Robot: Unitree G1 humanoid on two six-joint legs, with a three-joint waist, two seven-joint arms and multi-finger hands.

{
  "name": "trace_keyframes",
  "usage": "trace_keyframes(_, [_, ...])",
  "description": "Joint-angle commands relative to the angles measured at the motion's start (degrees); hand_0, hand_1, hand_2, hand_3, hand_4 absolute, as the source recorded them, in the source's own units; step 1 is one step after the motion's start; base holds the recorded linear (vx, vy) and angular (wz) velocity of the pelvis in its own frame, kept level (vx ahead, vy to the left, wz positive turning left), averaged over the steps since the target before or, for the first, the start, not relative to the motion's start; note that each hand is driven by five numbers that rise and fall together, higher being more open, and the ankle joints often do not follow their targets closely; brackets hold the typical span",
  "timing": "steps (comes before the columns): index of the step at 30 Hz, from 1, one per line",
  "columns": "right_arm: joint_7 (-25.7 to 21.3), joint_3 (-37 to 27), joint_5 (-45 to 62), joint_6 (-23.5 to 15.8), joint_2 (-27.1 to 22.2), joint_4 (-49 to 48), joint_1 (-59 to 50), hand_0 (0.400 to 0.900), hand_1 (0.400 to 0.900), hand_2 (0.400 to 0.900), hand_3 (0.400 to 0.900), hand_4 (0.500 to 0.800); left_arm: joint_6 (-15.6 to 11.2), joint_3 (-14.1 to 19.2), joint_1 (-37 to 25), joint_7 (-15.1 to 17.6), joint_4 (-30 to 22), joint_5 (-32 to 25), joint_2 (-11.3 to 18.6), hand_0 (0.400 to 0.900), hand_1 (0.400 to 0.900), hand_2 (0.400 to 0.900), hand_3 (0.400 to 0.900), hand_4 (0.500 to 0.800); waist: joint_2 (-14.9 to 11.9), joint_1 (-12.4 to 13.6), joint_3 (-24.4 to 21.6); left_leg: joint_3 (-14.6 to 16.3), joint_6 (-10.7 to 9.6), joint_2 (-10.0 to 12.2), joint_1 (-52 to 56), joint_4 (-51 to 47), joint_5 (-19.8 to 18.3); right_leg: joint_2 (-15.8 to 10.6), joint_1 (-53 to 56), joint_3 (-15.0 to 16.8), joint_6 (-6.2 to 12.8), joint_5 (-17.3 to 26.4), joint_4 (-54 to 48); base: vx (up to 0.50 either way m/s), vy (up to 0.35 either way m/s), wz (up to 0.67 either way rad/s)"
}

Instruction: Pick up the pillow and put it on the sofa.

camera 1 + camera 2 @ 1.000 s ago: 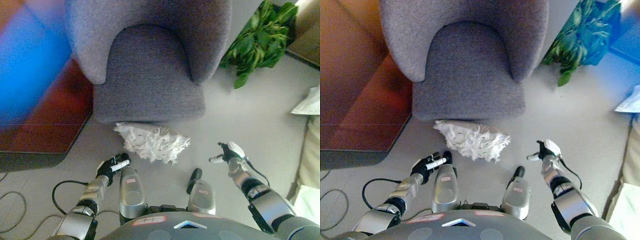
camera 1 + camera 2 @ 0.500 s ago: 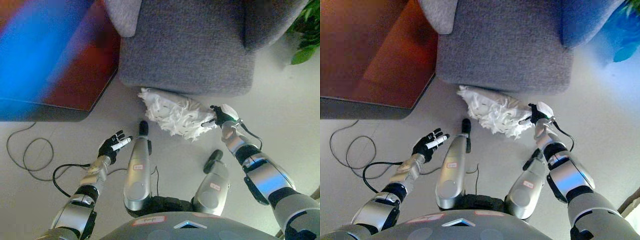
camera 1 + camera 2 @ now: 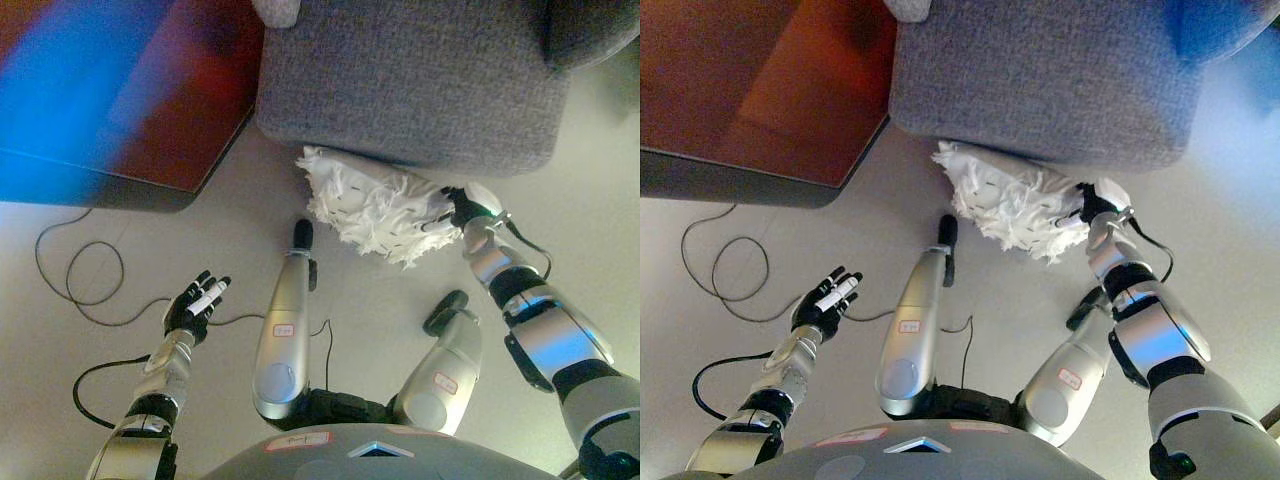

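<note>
A white shaggy pillow (image 3: 372, 207) lies on the pale floor against the front of the grey sofa chair (image 3: 410, 80). My right hand (image 3: 463, 208) is at the pillow's right end and touches it, its fingers partly hidden in the fringe. My left hand (image 3: 194, 303) is open, fingers spread, above the floor well to the left of the pillow and apart from it. The pillow (image 3: 1010, 200) and the right hand (image 3: 1095, 205) show the same way in the right eye view.
A dark reddish-brown table (image 3: 150, 110) stands to the left of the sofa chair. A thin dark cord (image 3: 70, 285) loops on the floor below the table's edge.
The camera has dipped, so the scene has shifted up. My right hand has moved from open floor to the pillow's right end. My left hand has drifted left, away from the pillow.
</note>
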Motion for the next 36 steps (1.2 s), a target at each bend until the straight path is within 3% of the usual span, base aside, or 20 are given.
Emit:
trace_keyframes(1, [0.7, 0.2, -1.0, 0.1, -4.3, -3.7, -4.3, 0.900, 0.900, 0.900, 0.900, 0.800, -5.5, 0.0, 3.1, -0.7, -3.4, -5.1, 4.5, 0.900, 0.900, 0.900, 0.900, 0.800, 2.6, 1.7, -0.4, -3.8, -1.5, 2.9, 0.9, 3.8, -6.5, -2.1, -6.7, 6.9, 0.70, 8.3, -3.7, -0.07, 0.088, 0.11])
trace_keyframes(9, [5.3, 3.4, -0.4, 1.0, -5.5, -4.8, -12.1, 0.900, 0.900, 0.900, 0.900, 0.800, -7.0, -0.4, 3.8, -0.1, -7.2, -8.7, 4.1, 0.900, 0.900, 0.900, 0.900, 0.800, 4.1, 2.8, 2.2, -3.8, -0.7, 1.5, -4.6, 5.1, -5.4, -2.7, -12.3, 7.5, 0.59, 8.3, -1.3, -0.08, 0.070, 0.09])
trace_keyframes(20, [10.8, 6.1, 2.0, -0.5, -3.5, -3.0, -19.7, 0.900, 0.900, 0.900, 0.900, 0.800, -8.9, 0.9, 4.6, -0.9, -5.7, -11.4, 3.4, 0.900, 0.900, 0.900, 0.900, 0.800, 5.1, 5.0, 2.3, -4.8, -0.1, 1.2, -10.7, 5.0, -3.2, -1.8, -18.8, 7.5, -0.31, 6.6, 2.9, -0.03, 0.027, 0.02])
trace_keyframes(24, [10.8, 6.2, 2.1, -0.5, -3.5, -3.0, -19.9, 0.900, 0.900, 0.900, 0.900, 0.800, -9.0, 1.0, 4.5, -1.0, -5.6, -11.5, 3.4, 0.900, 0.900, 0.900, 0.900, 0.800, 5.1, 5.0, 2.3, -4.9, -0.1, 1.2, -10.8, 5.0, -3.2, -1.8, -18.9, 7.5, -0.33, 6.5, 3.0, 0.01, -0.009, 0.00])
trace_keyframes(25, [12.0, 6.3, 2.6, -1.3, -3.1, -2.5, -20.6, 0.900, 0.900, 0.900, 0.900, 0.800, -9.2, 1.1, 4.6, -1.5, -5.4, -11.8, 3.6, 0.900, 0.900, 0.900, 0.900, 0.800, 5.3, 5.4, 2.3, -5.1, -0.1, 1.4, -10.9, 5.9, -4.7, -1.4, -18.8, 7.5, -0.24, 4.3, 4.7, 0.03, -0.042, 0.01])
trace_keyframes(26, [12.1, 6.3, 3.4, -2.0, -3.0, -2.1, -20.9, 0.682, 0.682, 0.682, 0.682, 0.669, -9.4, 1.1, 4.5, -1.9, -5.2, -12.0, 3.5, 0.900, 0.900, 0.900, 0.900, 0.800, 5.4, 5.5, 2.3, -5.2, 0.0, 1.3, -11.4, 6.1, -4.6, -1.3, -19.4, 7.5, -0.33, 4.1, 5.3, 0.02, -0.052, 0.04])
trace_keyframes(27, [12.5, 6.2, 4.2, -3.1, -3.2, -2.0, -21.3, 0.400, 0.400, 0.400, 0.400, 0.500, -9.4, 1.0, 4.4, -1.9, -5.3, -12.0, 3.5, 0.900, 0.900, 0.900, 0.900, 0.800, 5.5, 5.6, 2.3, -5.3, 0.1, 1.2, -11.8, 6.3, -4.6, -1.2, -19.8, 7.5, -0.41, 3.8, 5.9, -0.04, -0.026, 0.06])
trace_keyframes(32, [8.9, 5.8, 4.8, -6.4, -3.8, -2.2, -22.4, 0.400, 0.400, 0.400, 0.400, 0.500, -10.4, 0.7, 4.6, -2.2, -4.6, -13.7, 3.3, 0.900, 0.900, 0.900, 0.900, 0.800, 5.8, 5.4, 2.3, -5.5, 0.4, 0.9, -13.0, 7.5, -4.4, -0.6, -21.2, 7.7, -0.73, 2.7, 8.2, -0.05, -0.017, -0.01])
trace_keyframes(36, [9.1, 5.6, 4.1, -5.8, -4.1, -2.7, -22.6, 0.400, 0.400, 0.400, 0.400, 0.500, -10.7, 0.9, 4.8, -1.8, -4.8, -14.2, 2.8, 0.900, 0.900, 0.900, 0.900, 0.800, 6.1, 5.2, 2.3, -5.3, 0.4, 0.9, -12.1, 6.7, -4.1, -0.2, -20.9, 7.8, -0.77, 2.6, 8.0, -0.04, 0.012, -0.06])
